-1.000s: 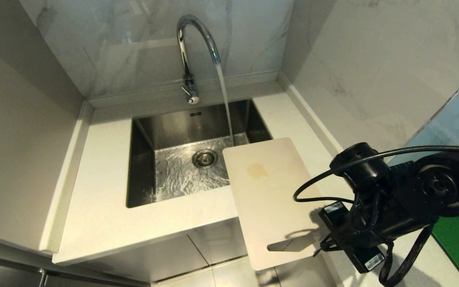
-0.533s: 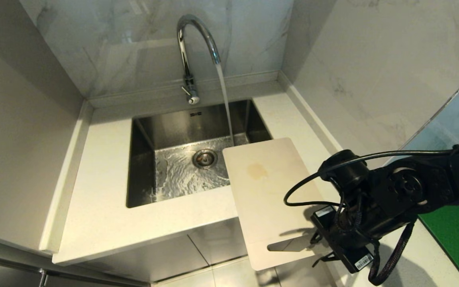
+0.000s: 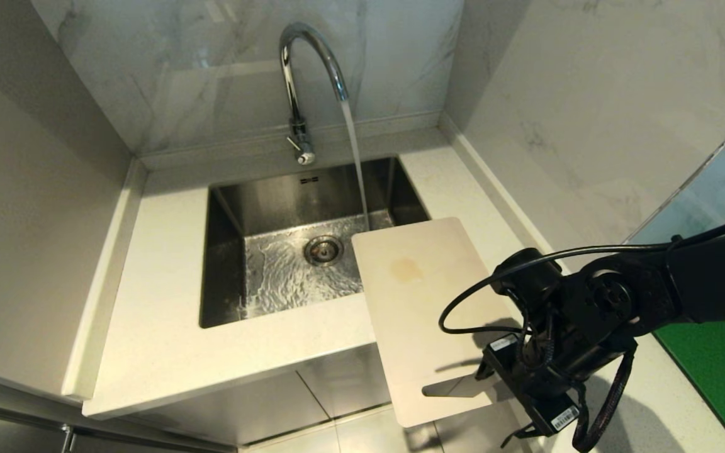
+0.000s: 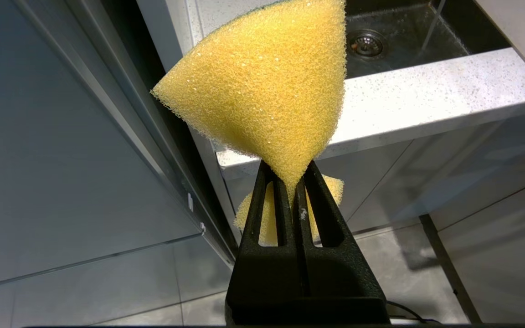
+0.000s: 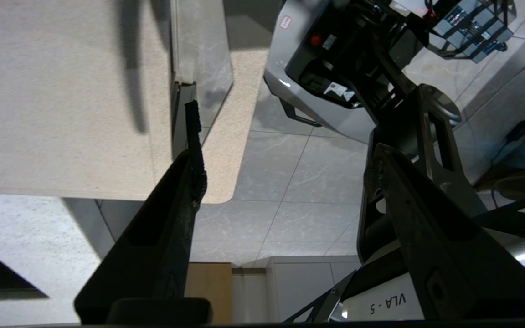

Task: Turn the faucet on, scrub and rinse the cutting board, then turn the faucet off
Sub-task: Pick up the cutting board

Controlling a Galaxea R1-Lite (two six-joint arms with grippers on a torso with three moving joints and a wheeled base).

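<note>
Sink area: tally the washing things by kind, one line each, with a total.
Faucet, water running: 1
Cutting board, lying on the counter's right part and jutting past its front edge: 1
Sponge, yellow, pinched in the left pincer: 1
Sink, steel: 1
Total: 4

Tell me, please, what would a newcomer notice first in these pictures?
First, the chrome faucet at the back of the counter, pouring water into the steel sink. Next, the cream cutting board, jutting over the counter's front edge right of the sink, with the open right gripper at its handle slot. Above counter height, the left gripper pinches a yellow sponge.
</note>
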